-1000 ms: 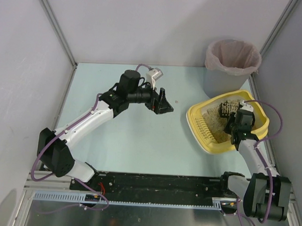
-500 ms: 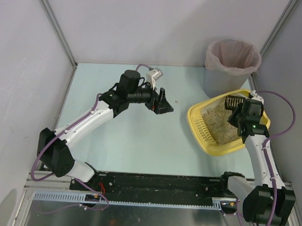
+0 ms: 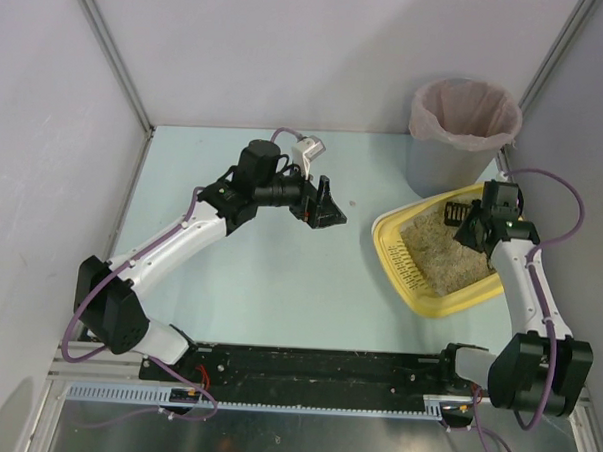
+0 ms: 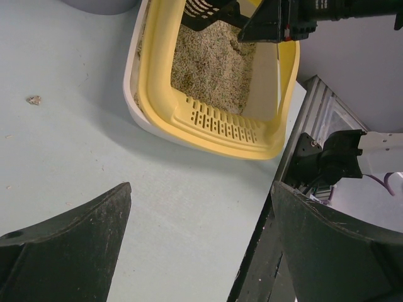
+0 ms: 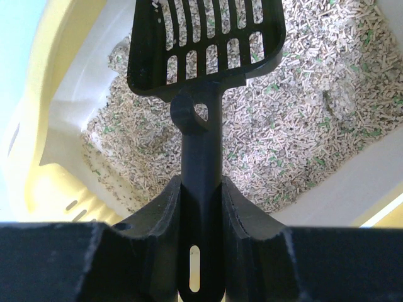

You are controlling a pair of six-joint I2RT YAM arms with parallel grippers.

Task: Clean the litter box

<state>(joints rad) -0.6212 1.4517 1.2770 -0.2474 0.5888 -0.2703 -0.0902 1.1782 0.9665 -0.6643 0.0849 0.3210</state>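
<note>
The yellow litter box with beige litter sits on the right of the table, also seen in the left wrist view and the right wrist view. My right gripper is shut on the handle of a black slotted scoop. The scoop head hovers over the litter near the box's far side, and its slots look empty. My left gripper hangs open over the table's middle, to the left of the box, with nothing between its fingers.
A grey round bin with a pink liner stands just behind the litter box, close to the right wall. A small crumb lies on the table left of the box. The metal rail runs along the near edge.
My right arm has raised the scoop a little near the box's far side; the litter heaped on it a second ago is gone. The box has shifted slightly. My left arm is unmoved.
</note>
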